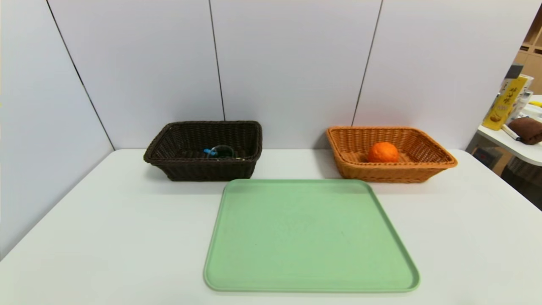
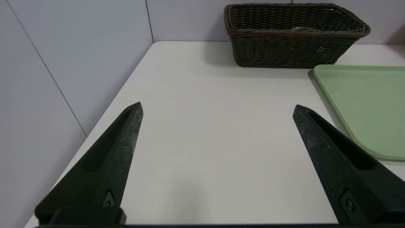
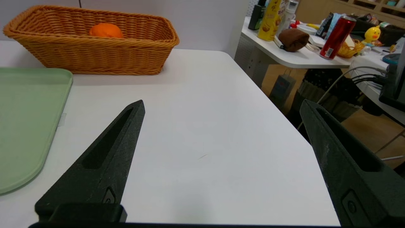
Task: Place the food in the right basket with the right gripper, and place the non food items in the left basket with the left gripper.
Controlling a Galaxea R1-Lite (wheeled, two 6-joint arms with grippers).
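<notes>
Sorting looks finished: round bright orange fruit [image 1: 382, 152] sits in the orange-tan wicker basket [image 1: 436, 163], clear glass cup [image 1: 222, 151] and blue-handled spoon [image 1: 208, 151] in the dark brown wicker basket [image 1: 169, 163]. Left gripper [image 2: 217, 109] and right gripper [image 3: 221, 106], jaws spread wide and empty, hover level, each basket well ahead beyond the bare green plastic tray [image 1: 311, 237].

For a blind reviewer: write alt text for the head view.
An orange sits in the tan wicker basket at right; a glass cup with a blue-handled spoon lies in the dark basket at left. A bare green tray lies before them on a white table.
</notes>
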